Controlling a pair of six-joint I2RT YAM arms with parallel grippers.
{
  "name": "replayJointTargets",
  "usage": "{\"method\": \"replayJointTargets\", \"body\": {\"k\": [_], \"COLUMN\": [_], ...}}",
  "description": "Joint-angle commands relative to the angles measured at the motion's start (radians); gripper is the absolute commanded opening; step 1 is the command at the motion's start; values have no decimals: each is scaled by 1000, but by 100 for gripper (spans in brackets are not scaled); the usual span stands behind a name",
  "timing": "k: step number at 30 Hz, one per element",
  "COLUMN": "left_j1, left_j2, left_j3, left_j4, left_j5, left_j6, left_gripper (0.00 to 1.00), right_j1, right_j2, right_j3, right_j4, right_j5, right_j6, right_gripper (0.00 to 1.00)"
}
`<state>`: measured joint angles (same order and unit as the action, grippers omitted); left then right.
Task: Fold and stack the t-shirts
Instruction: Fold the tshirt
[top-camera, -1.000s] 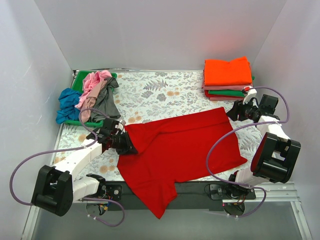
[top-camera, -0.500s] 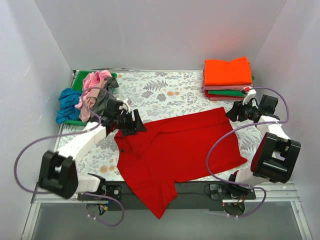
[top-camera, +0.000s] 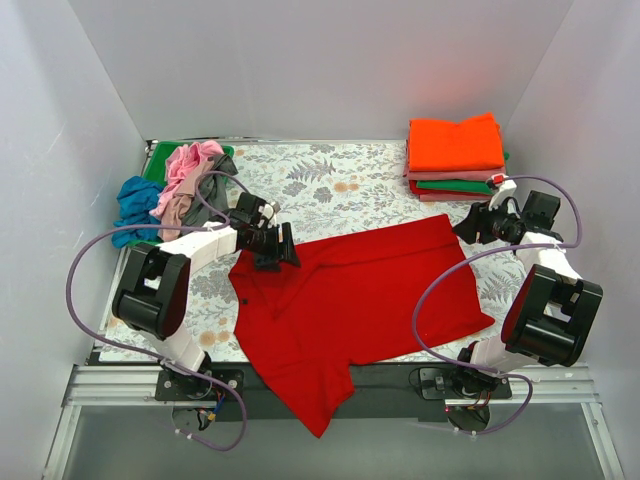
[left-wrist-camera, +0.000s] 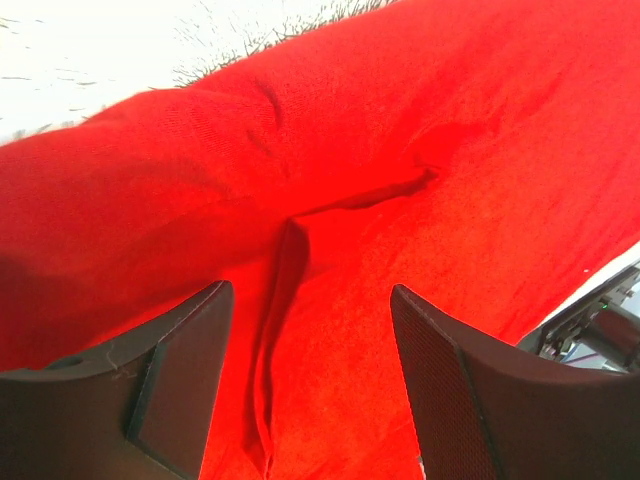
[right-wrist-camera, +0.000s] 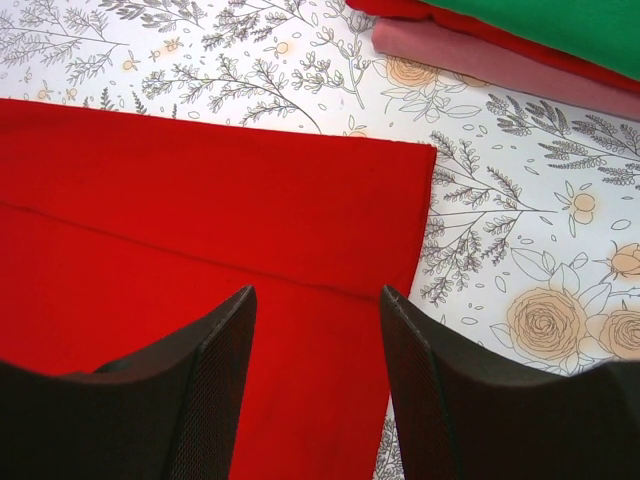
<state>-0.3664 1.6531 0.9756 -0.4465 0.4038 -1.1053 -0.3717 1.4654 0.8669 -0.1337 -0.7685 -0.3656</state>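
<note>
A large red t-shirt (top-camera: 360, 300) lies spread on the floral tablecloth, its lower edge hanging over the near table edge. My left gripper (top-camera: 281, 253) hovers open over the shirt's upper left corner, where the red cloth (left-wrist-camera: 330, 230) shows a crease between the empty fingers. My right gripper (top-camera: 465, 226) stands open at the shirt's upper right corner (right-wrist-camera: 400, 190), holding nothing. A folded stack (top-camera: 455, 155) with an orange shirt on top sits at the back right. Unfolded pink, grey and blue shirts (top-camera: 185, 190) are heaped at the back left.
A green tray (top-camera: 160, 160) lies under the unfolded heap at the back left. The folded stack's pink and green layers (right-wrist-camera: 520, 50) lie close beyond my right gripper. White walls close in the table on three sides.
My left gripper has let go of the red shirt's left edge, opened, and swung from the near left up to the shirt's upper left corner. The right arm has stayed still.
</note>
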Motion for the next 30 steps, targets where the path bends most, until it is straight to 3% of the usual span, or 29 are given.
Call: {"method": "replayJointTargets", "body": {"k": [1,6,14,18,26,30], "left_j1": [-20,-37,-80,-115,-183,-218], "left_j2": [22,45,39,13,-36,-35], "left_j3": [14,20,6,-11,-48,-69], "left_j4": [15,34,34,34,26,38], "left_j5": [33,56,64,64,81,105], "left_j6": [32,24,7,-5,-25,-31], "left_gripper": [63,58,37,32,33,38], "right_j1": [-10,-16,-27,-29,-30,-32], "right_j2": [-1,-2,3,4,6,6], "right_j3": [-12,-14,-14,-12,-9,-11], "right_j4": [-15,-18,-20,-20,-21,-24], "right_j5": [-35,-40,-43,-45,-46,-46], "right_j6": [1,4,5,5,4,5], "right_gripper": [59,59,60,60,60,60]}}
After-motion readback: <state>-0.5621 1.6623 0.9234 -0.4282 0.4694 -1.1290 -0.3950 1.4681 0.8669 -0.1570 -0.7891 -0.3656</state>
